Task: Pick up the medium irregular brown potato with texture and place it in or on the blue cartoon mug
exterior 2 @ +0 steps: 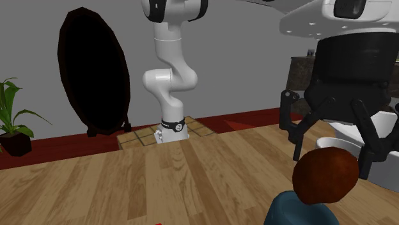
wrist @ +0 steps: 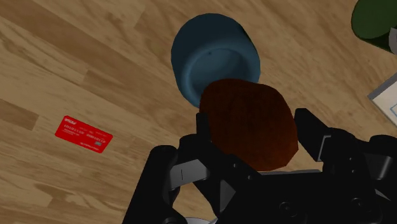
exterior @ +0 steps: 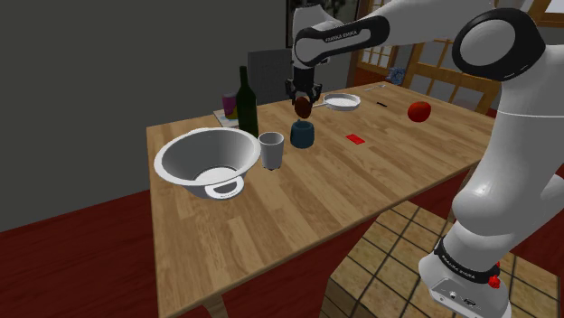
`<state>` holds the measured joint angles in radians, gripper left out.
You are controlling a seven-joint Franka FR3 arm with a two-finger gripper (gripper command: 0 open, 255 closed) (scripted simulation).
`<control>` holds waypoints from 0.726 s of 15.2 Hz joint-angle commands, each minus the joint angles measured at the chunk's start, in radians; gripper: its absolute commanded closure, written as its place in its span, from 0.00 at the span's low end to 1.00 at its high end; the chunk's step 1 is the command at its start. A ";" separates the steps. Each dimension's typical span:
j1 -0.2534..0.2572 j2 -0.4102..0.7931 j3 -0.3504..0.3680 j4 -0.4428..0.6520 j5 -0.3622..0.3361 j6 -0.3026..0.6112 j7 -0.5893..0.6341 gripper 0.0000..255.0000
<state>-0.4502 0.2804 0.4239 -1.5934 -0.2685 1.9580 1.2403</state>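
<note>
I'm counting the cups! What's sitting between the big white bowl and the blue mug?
A small white cup stands between the white bowl and the blue mug on the wooden table; the shoulder view shows it.

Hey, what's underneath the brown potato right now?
The blue mug, standing on the wooden table below the potato that the gripper clasps. The potato covers part of the mug's rim and opening.
</note>
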 commanded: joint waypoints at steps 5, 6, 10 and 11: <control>-0.002 0.015 -0.005 -0.061 -0.013 0.073 0.015 1.00; -0.002 0.017 -0.006 -0.070 -0.016 0.085 0.018 1.00; -0.002 0.030 -0.009 -0.103 -0.026 0.129 0.030 1.00; -0.002 0.030 -0.009 -0.104 -0.026 0.129 0.030 1.00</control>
<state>-0.4518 0.3032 0.4168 -1.6873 -0.2933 2.0838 1.2666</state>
